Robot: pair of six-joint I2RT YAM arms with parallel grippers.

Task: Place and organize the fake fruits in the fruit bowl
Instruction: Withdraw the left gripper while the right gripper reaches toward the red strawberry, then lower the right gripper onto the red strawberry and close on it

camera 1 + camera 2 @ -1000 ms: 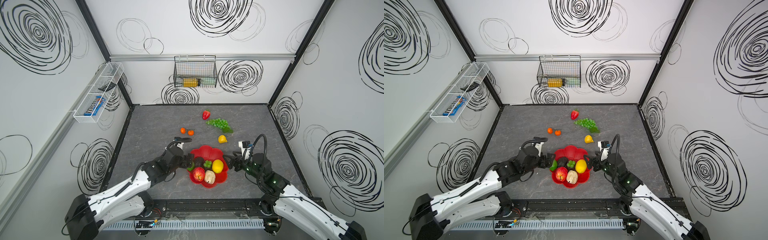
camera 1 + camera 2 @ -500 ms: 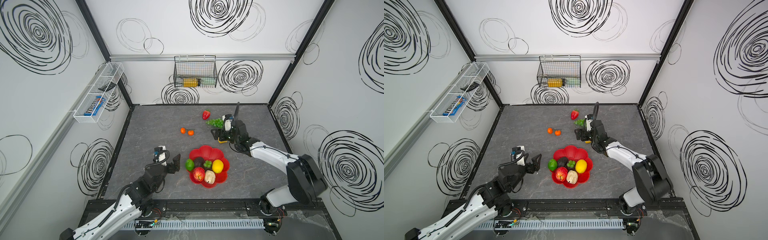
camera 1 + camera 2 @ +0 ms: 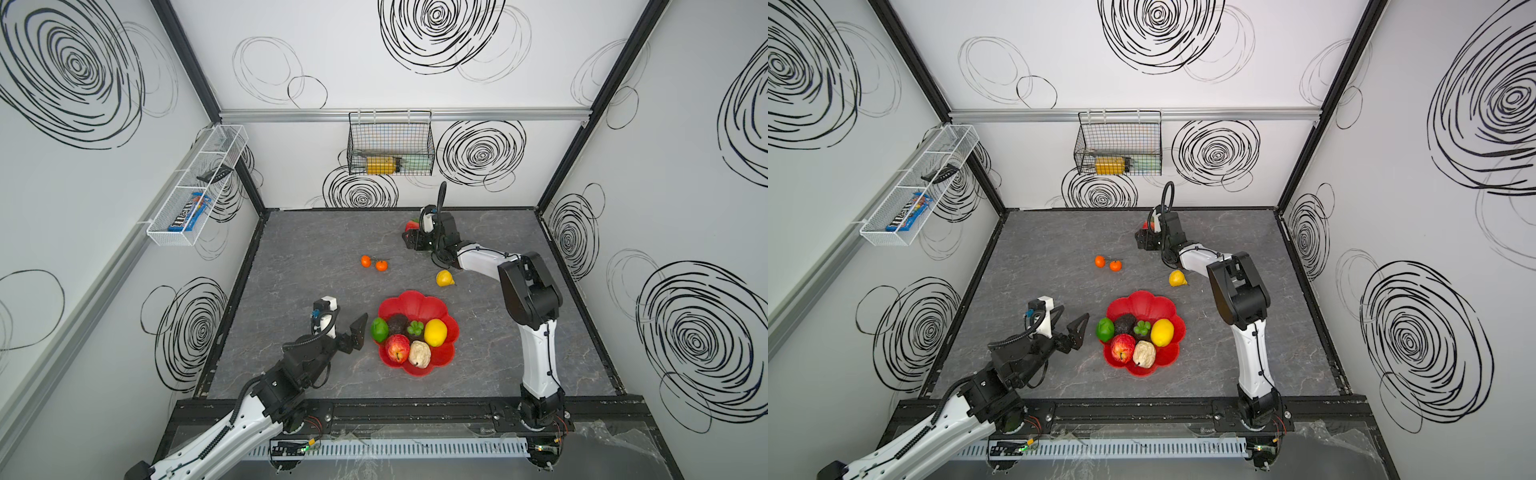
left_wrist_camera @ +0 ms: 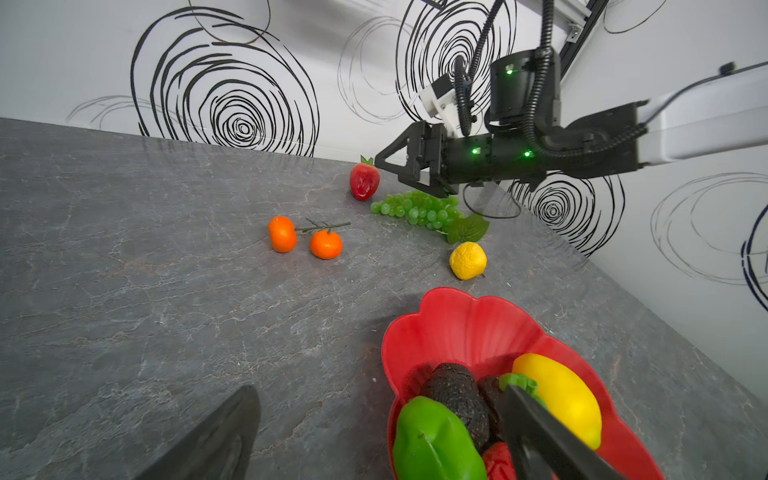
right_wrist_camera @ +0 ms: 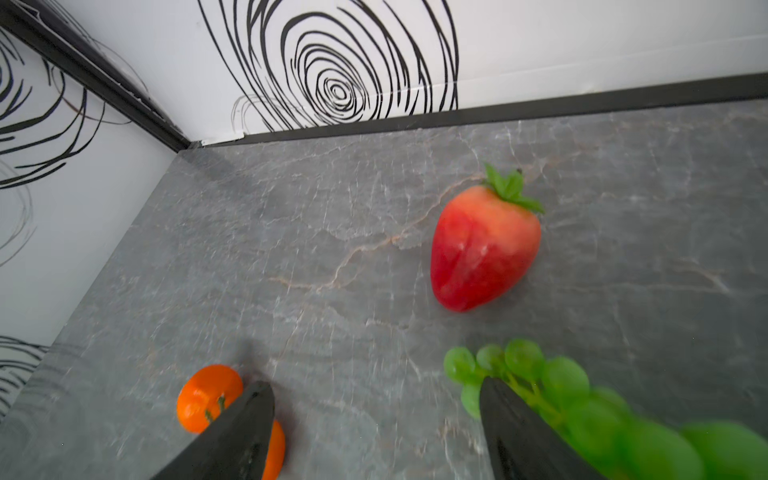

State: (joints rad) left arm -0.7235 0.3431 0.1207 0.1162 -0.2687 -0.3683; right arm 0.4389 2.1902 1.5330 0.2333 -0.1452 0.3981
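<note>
The red fruit bowl (image 3: pixel 415 303) holds a green lime (image 3: pixel 379 329), a dark avocado (image 3: pixel 398 324), a yellow lemon (image 3: pixel 435 332), a red apple (image 3: pixel 397 348) and a beige lumpy piece (image 3: pixel 419 354). Two tiny oranges (image 3: pixel 365 261) and a small lemon (image 3: pixel 444 278) lie on the table beyond it. My left gripper (image 3: pixel 347 324) hangs open and empty just left of the bowl. My right gripper (image 5: pixel 376 390) is open and empty at the far side, low over the grape bunch (image 4: pixel 419 210), with a red strawberry-shaped fruit (image 5: pixel 484 249) ahead of it. My arm hides the grapes in both top views.
A black wire basket (image 3: pixel 390 145) hangs on the back wall and a white mesh tray (image 3: pixel 195 187) on the left wall. The right arm's elbow (image 3: pixel 528 291) stands tall just right of the bowl. The back wall is close behind the red fruit.
My right arm swung from beside the bowl out to the far side, over the grapes. My left arm drew back just a little to the left from the bowl's left rim.
</note>
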